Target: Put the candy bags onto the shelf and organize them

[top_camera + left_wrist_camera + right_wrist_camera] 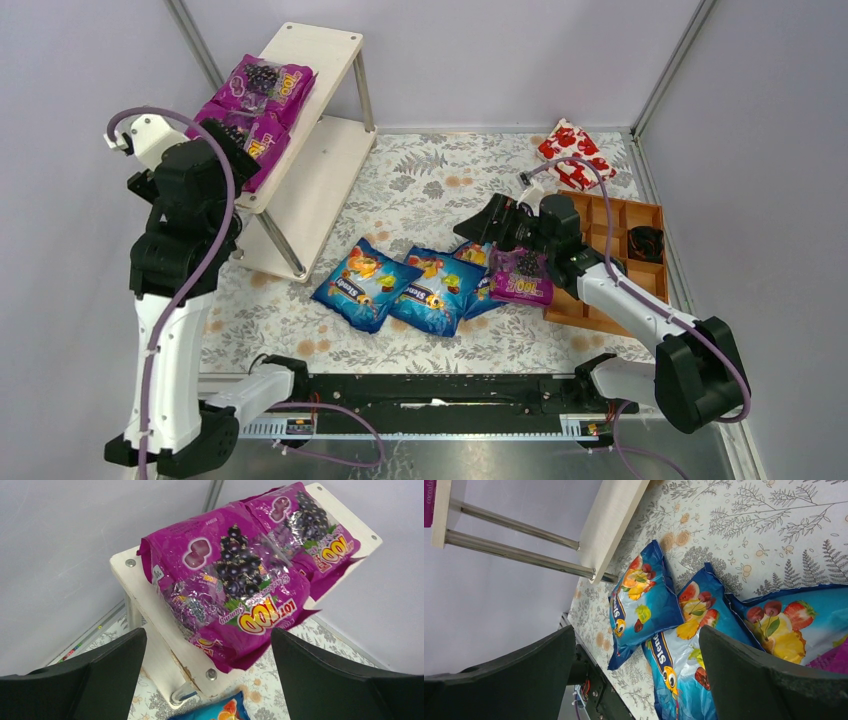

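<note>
**A:** Top external view: two glossy magenta-purple grape candy bags [268, 82] lie on the top board of the pale wooden two-tier shelf [330, 45], at ten o'clock. And the left gripper [207, 645]?

**B:** Jaws wide, holding nothing. The right gripper [636, 630] is the same, over three blue fruit-print bags [432, 290] at centre.

**A:** Next, I'd judge, it stays open above the third purple bag [520, 275], touching them at three o'clock.

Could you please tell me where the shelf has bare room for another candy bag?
Free: the lower board. Crowded: the top board, under the two purple bags.
</note>
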Available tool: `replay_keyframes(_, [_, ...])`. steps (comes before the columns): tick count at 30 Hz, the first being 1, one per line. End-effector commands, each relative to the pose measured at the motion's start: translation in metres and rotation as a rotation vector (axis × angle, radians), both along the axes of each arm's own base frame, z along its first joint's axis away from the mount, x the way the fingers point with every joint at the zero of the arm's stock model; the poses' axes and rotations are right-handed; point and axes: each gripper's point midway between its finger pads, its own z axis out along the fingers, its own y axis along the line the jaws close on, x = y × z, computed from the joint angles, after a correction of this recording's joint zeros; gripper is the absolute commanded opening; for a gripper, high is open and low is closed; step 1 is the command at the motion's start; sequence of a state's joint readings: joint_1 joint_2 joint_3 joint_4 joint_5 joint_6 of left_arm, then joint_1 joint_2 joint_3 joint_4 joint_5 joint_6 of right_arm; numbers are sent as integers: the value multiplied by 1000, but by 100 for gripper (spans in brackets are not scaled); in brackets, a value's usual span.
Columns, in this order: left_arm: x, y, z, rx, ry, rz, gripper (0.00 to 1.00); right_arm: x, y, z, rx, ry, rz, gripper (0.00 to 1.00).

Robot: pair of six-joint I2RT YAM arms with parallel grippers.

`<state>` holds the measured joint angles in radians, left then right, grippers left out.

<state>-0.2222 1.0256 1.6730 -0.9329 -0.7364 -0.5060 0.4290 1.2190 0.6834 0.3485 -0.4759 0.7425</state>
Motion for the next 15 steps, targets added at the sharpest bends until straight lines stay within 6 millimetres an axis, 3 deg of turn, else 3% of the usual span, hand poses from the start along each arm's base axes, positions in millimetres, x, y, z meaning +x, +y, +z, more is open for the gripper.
replay_keyframes(1, [24,17,3,-34,-46,31,99,-4,0,14,23,-46,14,99])
replay_keyframes(4, [36,30,-1,-73,-59,12,99,-4,-3,13,14,-46,5,100])
replay_keyframes(9, [51,34,-11,-92,-58,-13,96,-2,-3,12,10,-50,0,100])
replay_keyframes(15, [63,23,-10,-111,-104,-92,80,0,-1,7,14,-35,4,100])
